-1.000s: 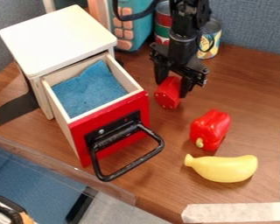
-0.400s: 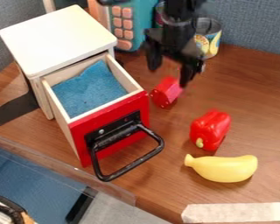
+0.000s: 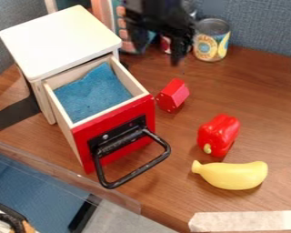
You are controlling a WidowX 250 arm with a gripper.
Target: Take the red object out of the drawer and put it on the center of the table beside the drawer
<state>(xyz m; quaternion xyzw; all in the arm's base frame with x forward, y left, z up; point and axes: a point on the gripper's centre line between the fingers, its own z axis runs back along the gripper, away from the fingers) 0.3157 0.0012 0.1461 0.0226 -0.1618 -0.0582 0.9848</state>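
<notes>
The fingers (image 3: 182,44) hang parted and empty, and the red object (image 3: 173,95) – on the worktop (image 3: 257,100) beside the drawer (image 3: 82,141) – looks light, stiff and slightly slippery, best pinched across opposite flat sides.

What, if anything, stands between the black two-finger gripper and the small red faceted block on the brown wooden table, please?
Nothing visible stands between the gripper and the block. The red drawer front is close beside the block, and the glossy red toy pepper lies beyond it, nearer the camera.
</notes>
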